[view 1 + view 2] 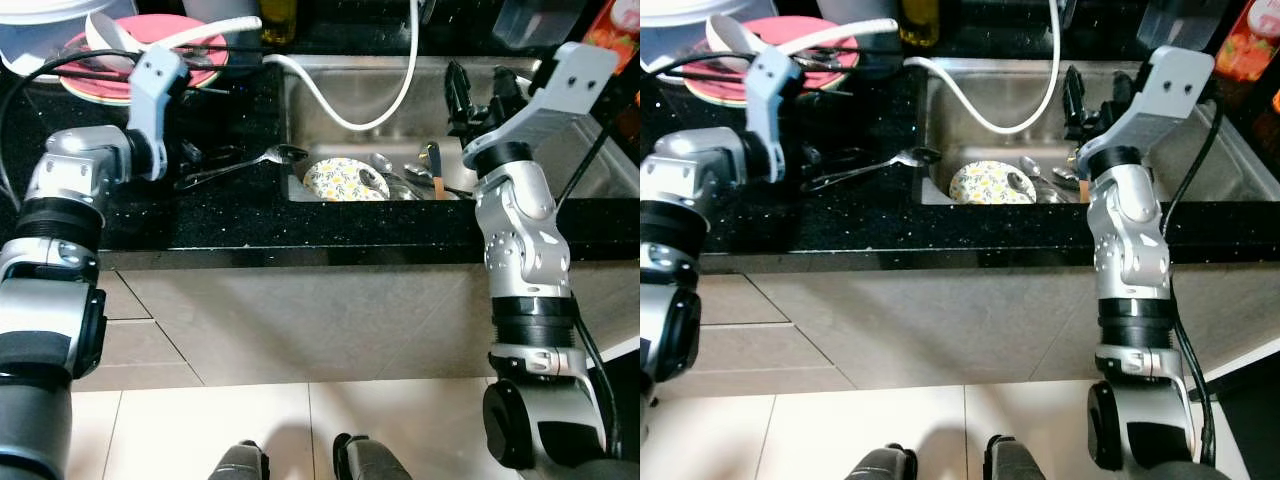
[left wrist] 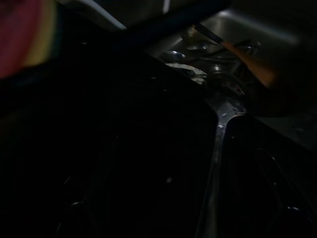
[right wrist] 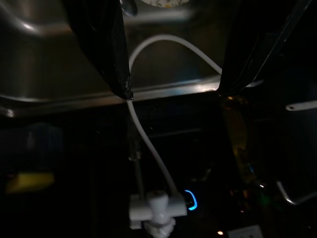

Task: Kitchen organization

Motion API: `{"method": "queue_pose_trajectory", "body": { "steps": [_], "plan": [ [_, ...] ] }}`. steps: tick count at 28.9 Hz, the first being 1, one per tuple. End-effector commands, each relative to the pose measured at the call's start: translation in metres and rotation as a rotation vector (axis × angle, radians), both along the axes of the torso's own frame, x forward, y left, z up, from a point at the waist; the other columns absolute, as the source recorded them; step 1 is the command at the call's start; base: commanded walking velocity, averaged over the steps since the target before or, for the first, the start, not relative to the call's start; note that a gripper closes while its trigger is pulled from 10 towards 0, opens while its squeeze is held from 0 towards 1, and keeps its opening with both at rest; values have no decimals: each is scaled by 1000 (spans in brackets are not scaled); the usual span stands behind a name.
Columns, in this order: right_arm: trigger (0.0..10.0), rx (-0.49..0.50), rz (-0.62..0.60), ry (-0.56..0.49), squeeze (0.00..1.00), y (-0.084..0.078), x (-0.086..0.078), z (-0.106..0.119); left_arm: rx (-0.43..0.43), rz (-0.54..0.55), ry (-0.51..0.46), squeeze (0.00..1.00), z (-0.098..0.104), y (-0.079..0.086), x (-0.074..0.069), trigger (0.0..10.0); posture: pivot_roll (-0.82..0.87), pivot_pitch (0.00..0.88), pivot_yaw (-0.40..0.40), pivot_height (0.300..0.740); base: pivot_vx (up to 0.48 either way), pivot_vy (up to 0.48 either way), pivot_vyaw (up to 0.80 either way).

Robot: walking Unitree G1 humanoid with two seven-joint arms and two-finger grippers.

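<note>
From the head, the left end effector (image 1: 190,160) sits low on the black desk (image 1: 250,215), near a spoon (image 1: 262,157) beside the sink (image 1: 345,115). Its wrist view is dim. The right end effector (image 3: 173,84) hangs spread above the basin.

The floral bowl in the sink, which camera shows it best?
The left eye view: the floral bowl lies in the sink, its yellow-flower pattern plainly lit. The right eye view shows it much the same. The left wrist view catches a dim sliver of it; the right wrist view shows a cropped edge.
</note>
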State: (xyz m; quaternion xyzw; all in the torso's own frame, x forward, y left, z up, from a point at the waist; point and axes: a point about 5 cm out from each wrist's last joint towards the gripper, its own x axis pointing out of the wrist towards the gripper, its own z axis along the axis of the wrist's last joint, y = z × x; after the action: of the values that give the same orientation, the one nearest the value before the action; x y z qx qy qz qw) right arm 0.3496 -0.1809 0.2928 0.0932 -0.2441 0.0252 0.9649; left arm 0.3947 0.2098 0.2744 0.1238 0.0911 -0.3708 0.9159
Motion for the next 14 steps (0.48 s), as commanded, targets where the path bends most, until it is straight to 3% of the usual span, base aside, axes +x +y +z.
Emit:
{"method": "queue_pose_trajectory", "body": {
  "steps": [1, 5, 6, 7, 9, 10, 14],
  "plan": [
    [10000, -1, -18, -1, 0, -3, -5, 1, 30, -29, 22, 0, -6, -8, 2, 10000, 51, 197, 34, 740, 0, 0, 0],
    [10000, 1, -46, 7, 0, -8, -12, -2, 75, -63, 33, 0, -9, -16, 5, 9490, 34, 213, 57, 740, 0, 0, 0],
    [10000, 2, -54, 10, 0, -9, -14, -3, 90, -66, 37, 0, -10, -17, 5, 7725, 31, 215, 61, 740, 0, 0, 0],
    [10000, 3, -64, 13, 0, -10, -16, -4, 106, -79, 48, 0, -13, -19, 5, 2431, 26, 217, 68, 740, 0, 0, 0],
    [10000, 3, -69, 15, 0, -11, -17, -4, 114, -86, 55, 0, -14, -19, 5, 2431, 26, 217, 68, 740, 0, 0, 0],
    [10000, 5, -75, 17, 0, -11, -19, -5, 119, -99, 67, 0, -17, -19, 4, 0, 20, 214, 75, 740, 0, 0, 0],
    [10000, 7, -89, 20, 0, -14, -21, -6, 87, -169, 123, 0, -28, -18, -1, 0, 17, 204, 80, 740, 0, 0, 0]
  ]
}}
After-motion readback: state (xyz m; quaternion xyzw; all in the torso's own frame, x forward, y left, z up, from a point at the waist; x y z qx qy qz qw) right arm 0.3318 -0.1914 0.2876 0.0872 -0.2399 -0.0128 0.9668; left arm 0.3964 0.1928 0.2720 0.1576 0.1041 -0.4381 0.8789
